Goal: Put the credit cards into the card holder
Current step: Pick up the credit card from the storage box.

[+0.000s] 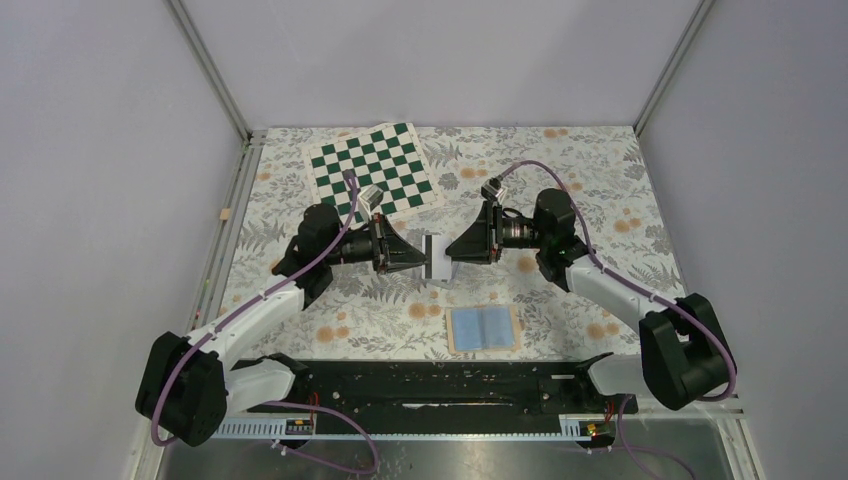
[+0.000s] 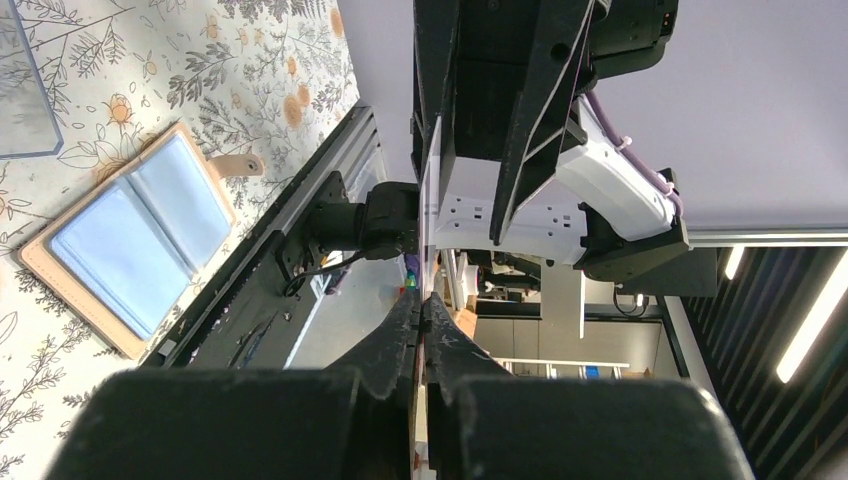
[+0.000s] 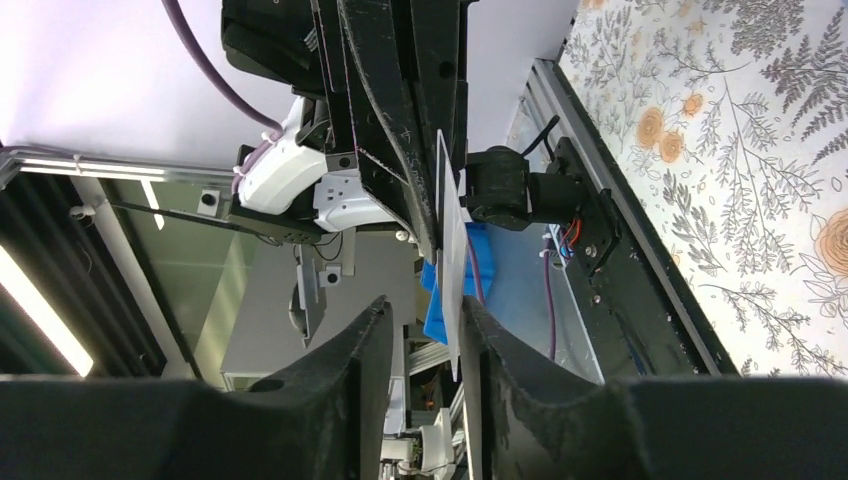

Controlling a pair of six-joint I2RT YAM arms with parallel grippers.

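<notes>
over the floral table (image 1: pixel 600 200), the left gripper (image 1: pixel 427 258) clenches a thin credit card (image 1: pixel 438 270), likely stiff and slippery and best pinched flat-faced. the right gripper (image 1: pixel 451 252), at its 3 o'clock, straddles it unclamped.

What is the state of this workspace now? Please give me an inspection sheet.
Surface: floral tablecloth, lying flat.
Job's things: one credit card held above the table between both arms; card holder lies open near the arm bases.
Clutter: green checkerboard mat at the far side.
Grippers: left gripper shut on the credit card; right gripper jaws apart around it.
Cables: purple cable along each arm.
Surroundings: grey walls; light strips and lab equipment seen beyond.
</notes>
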